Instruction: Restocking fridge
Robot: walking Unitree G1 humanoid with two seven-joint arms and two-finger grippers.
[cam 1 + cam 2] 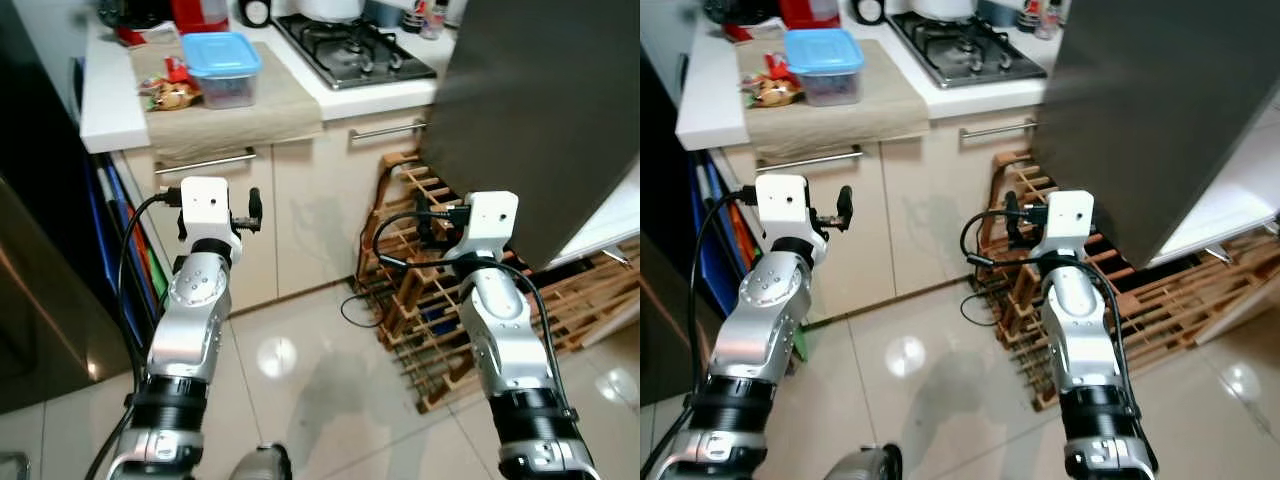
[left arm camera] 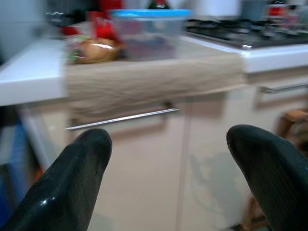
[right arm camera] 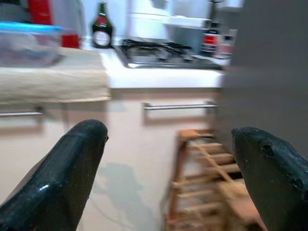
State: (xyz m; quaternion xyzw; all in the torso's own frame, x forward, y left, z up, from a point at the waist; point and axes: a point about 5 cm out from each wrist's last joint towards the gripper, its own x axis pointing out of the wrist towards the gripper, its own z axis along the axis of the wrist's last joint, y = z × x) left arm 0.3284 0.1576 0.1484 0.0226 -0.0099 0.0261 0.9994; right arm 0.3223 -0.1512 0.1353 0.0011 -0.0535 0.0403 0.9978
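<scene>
**Both arms raised, nothing in hand, food waiting on the counter**

Far left: a dark appliance front (image 1: 40, 300), possibly the fridge body; cannot confirm.

Left gripper (image 2: 168, 159): fingers spread wide, empty, held in front of the cabinet drawer handle (image 1: 205, 161), well short of the counter. If it goes forward low, the fingers meet the drawer front rather than the food.

Counter (image 1: 110, 110): beige cloth (image 1: 230, 115) draped over the edge. On it sit a blue-lidded container (image 1: 222, 68) and, just beside it, wrapped snack packets (image 1: 170, 92). Judged to be the items to restock. Risk: a dragged finger catches the cloth overhang and pulls everything off the edge. Lid looks smooth; the box could slip from a narrow pinch.

Gas hob (image 1: 352, 48) next along, bottles behind it.

Right gripper (image 3: 163, 163): also parted, empty, over a wooden wine rack (image 1: 440, 300) on the floor. Cable (image 1: 390, 262) from the wrist could snag the rack.

Far right: open grey door (image 1: 540, 120) stands close to the right arm; a swing could strike it.
</scene>
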